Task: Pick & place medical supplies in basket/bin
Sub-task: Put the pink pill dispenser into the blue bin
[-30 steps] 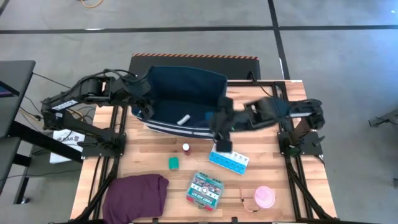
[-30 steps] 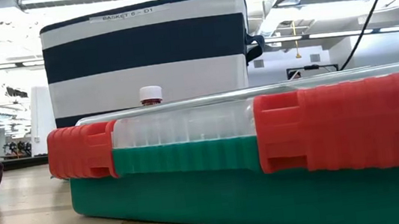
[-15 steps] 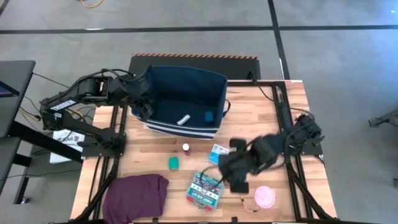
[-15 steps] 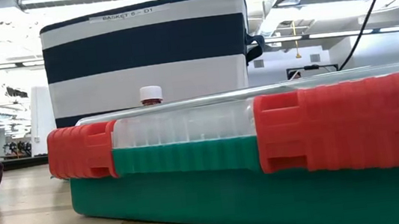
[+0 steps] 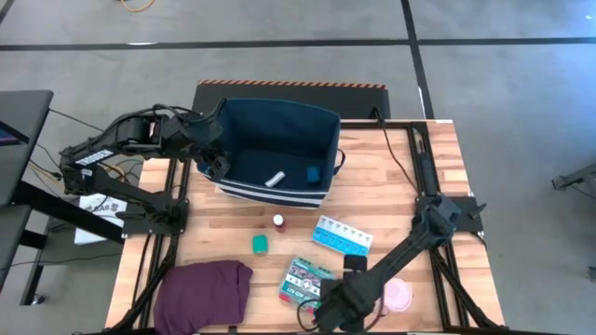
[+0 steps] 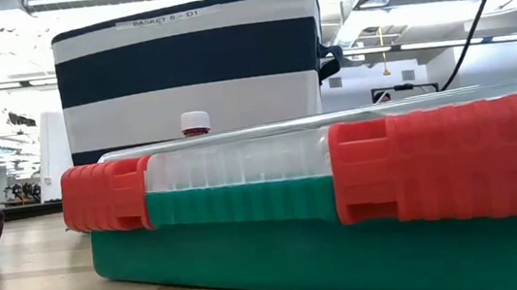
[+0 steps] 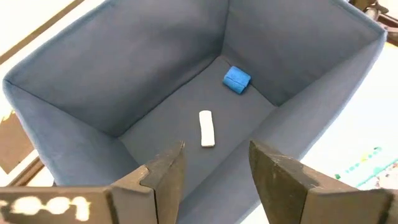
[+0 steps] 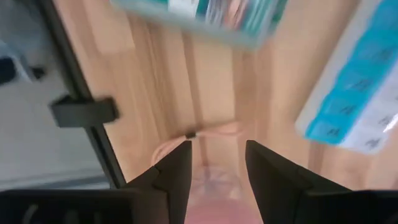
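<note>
The navy bin stands at the far left of the table and holds a white tube and a blue block. My left gripper is open over the bin's left near corner. My right gripper is open and low by the table's near edge, between the green-white box and the pink tape roll. In the right wrist view the roll shows between its fingers. The pill organizer, the white-capped red vial and a green block rest on the table. My left gripper stands at the bin's rim, and I cannot tell whether its fingers touch the wall. My right gripper touches nothing that I can see.
A purple cloth lies at the near left corner. In the low view the green-white box with its red clasps fills the foreground, with the vial's cap and the striped bin behind it. The black table frame runs beside the right gripper.
My right arm has swung from the bin's near right corner toward the table's near edge, passing over the pill organizer. It now sits low between the green-white box and the tape roll. The left arm has kept still.
</note>
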`<action>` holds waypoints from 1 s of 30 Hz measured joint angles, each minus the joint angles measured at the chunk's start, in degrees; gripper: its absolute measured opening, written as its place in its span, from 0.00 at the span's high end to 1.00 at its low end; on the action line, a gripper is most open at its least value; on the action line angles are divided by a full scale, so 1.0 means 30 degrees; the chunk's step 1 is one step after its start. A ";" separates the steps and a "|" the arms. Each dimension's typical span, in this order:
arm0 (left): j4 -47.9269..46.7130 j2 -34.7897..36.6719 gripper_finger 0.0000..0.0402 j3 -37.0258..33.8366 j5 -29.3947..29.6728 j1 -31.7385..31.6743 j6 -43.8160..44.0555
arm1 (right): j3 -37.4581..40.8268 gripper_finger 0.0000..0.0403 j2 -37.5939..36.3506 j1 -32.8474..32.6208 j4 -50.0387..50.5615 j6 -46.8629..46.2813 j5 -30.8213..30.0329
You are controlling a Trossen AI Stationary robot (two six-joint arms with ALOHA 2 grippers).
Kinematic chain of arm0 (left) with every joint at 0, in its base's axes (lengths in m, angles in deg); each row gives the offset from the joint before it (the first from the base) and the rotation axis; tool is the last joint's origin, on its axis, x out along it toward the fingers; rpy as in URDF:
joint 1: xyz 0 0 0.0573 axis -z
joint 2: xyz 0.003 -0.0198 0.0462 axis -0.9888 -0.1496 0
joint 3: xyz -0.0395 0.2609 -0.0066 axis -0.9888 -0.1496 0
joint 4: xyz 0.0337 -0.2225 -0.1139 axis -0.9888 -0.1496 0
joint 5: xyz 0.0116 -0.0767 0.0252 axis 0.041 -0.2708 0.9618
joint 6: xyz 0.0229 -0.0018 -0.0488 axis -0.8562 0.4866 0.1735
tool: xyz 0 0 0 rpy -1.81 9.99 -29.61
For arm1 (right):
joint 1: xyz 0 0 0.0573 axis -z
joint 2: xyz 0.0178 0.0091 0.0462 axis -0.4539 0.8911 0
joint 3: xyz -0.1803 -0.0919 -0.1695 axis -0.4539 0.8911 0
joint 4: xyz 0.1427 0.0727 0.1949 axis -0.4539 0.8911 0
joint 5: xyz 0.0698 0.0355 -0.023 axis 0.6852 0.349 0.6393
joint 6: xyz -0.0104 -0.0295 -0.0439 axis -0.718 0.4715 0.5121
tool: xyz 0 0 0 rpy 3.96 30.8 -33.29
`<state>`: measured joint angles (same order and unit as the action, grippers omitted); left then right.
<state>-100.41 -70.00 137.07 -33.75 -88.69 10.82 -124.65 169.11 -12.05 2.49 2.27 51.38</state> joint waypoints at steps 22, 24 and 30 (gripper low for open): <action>-0.0109 -0.0007 0.58 0.0000 0.0032 -0.0007 -0.0219 | 1.1793 0.61 -0.7915 -0.1768 -0.4743 -0.5652 -0.3931; -0.0109 -0.0004 0.58 0.0000 0.0051 -0.0007 -0.0226 | 1.3755 0.63 -0.8874 -0.1510 -0.9578 -0.5852 -0.3249; -0.0102 -0.0007 0.58 0.0000 0.0102 -0.0007 -0.0211 | 1.5329 0.69 -0.9180 -0.0671 -1.2795 -0.4880 -0.0832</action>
<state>-100.71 -70.02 137.07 -33.44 -88.71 10.19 -78.66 141.57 -14.06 -35.89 -12.37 48.88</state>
